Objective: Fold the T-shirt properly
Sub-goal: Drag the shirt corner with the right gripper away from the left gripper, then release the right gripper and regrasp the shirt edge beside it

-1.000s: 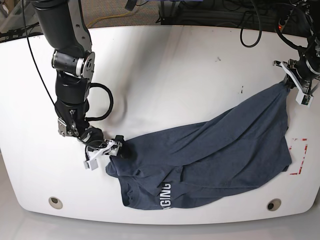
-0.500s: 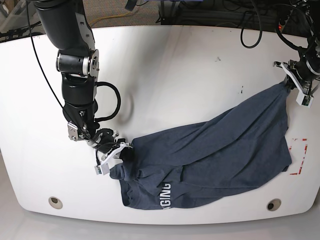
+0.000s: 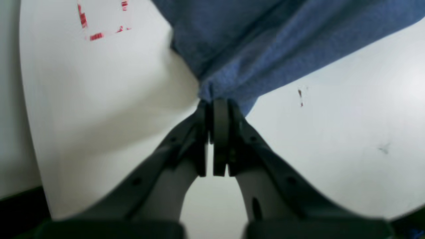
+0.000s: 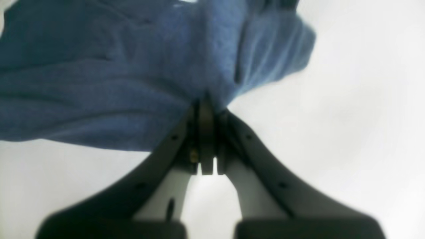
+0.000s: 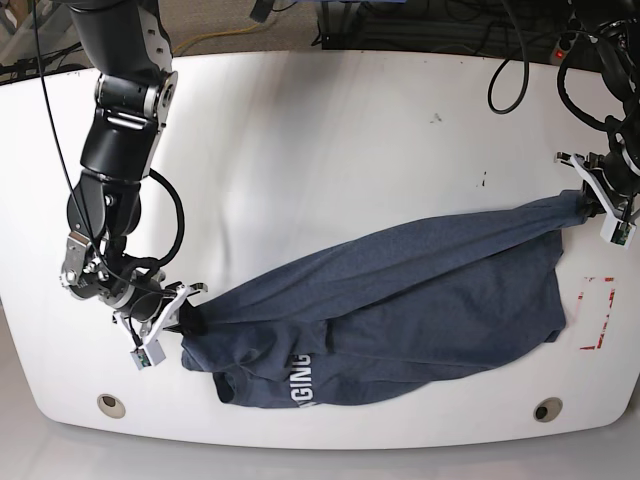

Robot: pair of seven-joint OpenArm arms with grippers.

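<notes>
Table (image 5: 330, 150): white, scuffed | T-shirt (image 5: 400, 300): stretched across | cables (image 5: 420, 30): behind

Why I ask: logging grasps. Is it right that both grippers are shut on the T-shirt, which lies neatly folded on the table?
Not quite. Both the left gripper and right gripper are shut on the T-shirt, but the base view shows it stretched out and wrinkled, not folded.
</notes>
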